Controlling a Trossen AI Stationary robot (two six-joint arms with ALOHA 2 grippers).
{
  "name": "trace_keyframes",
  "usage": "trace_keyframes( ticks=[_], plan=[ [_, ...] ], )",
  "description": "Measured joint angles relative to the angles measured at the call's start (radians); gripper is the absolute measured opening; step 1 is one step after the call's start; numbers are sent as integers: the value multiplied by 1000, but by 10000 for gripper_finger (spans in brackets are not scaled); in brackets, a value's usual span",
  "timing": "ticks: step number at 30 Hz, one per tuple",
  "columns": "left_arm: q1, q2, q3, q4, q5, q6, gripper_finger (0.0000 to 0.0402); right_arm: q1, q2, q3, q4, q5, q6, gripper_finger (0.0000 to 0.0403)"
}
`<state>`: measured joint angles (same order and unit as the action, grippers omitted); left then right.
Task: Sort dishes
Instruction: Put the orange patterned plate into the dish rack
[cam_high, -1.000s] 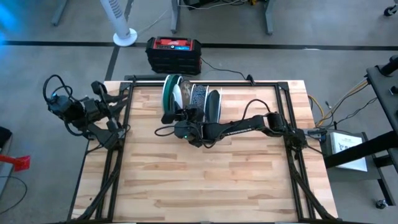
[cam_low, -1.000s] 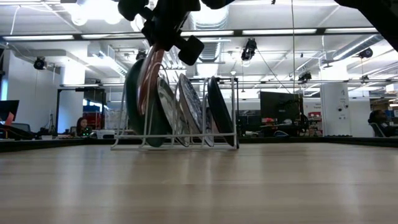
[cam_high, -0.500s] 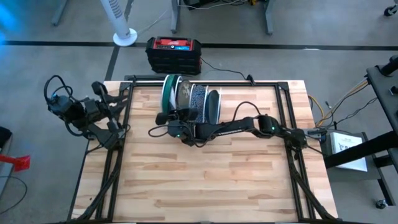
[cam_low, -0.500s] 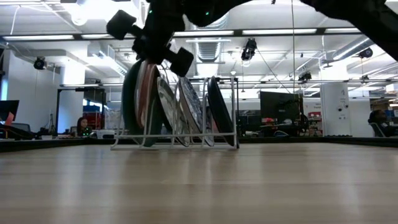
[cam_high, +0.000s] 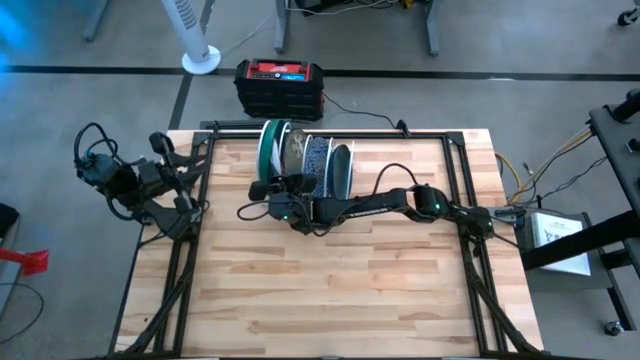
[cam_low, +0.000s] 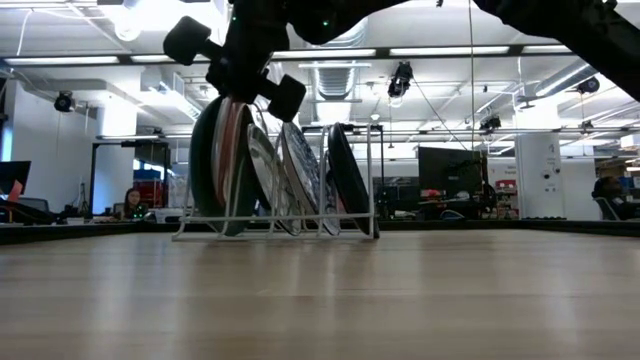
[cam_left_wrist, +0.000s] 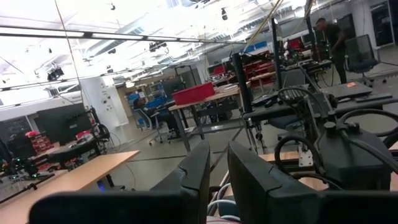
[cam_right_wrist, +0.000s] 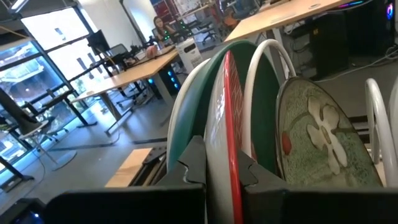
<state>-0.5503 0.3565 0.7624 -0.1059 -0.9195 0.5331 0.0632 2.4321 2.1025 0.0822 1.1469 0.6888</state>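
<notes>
Right end effector (cam_right_wrist: 217, 177) clamped on red-rimmed plate (cam_right_wrist: 225, 106), seating it in white wire rack (cam_high: 300, 160) slot beside green plate (cam_right_wrist: 186, 118) at worktop (cam_high: 330, 290) rear. Step: racking. Next: release, lift clear. Left end effector (cam_left_wrist: 214, 180) nearly together, parked above worktop's left edge.

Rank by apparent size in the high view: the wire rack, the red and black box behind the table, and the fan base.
1. Wire rack
2. Red and black box
3. Fan base, smallest
</notes>
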Motion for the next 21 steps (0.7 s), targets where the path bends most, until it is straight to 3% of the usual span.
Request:
trace_keyframes(
  ticks=[15, 21],
  plan=[
    [0, 0, 0, 0, 5, -8, 47, -3, 10, -21, -26, -11, 28, 1],
    [0, 0, 0, 0, 5, -8, 47, -9, 10, -24, -27, -22, 35, 29]
  ],
)
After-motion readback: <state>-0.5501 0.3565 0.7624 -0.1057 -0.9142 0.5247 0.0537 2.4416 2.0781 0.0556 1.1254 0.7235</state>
